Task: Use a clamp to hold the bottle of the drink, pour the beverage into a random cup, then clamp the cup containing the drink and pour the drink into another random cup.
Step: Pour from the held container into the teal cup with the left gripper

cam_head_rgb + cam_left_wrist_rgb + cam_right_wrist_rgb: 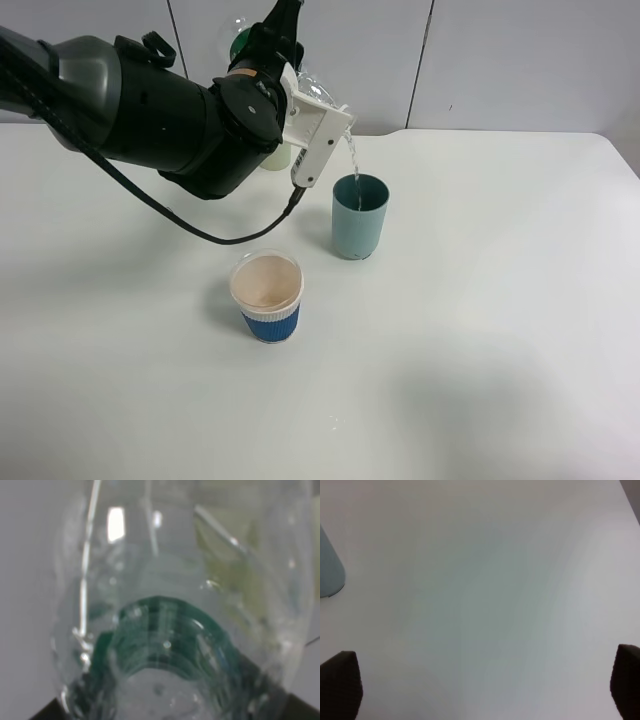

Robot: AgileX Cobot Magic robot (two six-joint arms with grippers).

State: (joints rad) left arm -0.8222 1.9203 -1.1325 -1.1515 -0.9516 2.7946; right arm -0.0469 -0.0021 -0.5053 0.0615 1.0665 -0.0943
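My left gripper [283, 48] is shut on a clear plastic bottle [316, 94] with a green band and holds it tilted at the back of the table. A thin stream of clear drink [352, 160] falls from it into the teal cup [358, 215]. In the left wrist view the bottle [165, 610] fills the frame. A paper cup with a blue sleeve [267, 297] stands in front of the teal cup, upright, and looks empty. My right gripper [485, 690] is open and empty over bare table, with the teal cup's base [329, 575] at the frame's edge. It does not show in the exterior view.
The white table [480, 330] ends at a grey wall at the back. The left arm's black cable [200, 228] hangs low over the table, left of the cups. A pale green object [277, 157] shows under the left arm.
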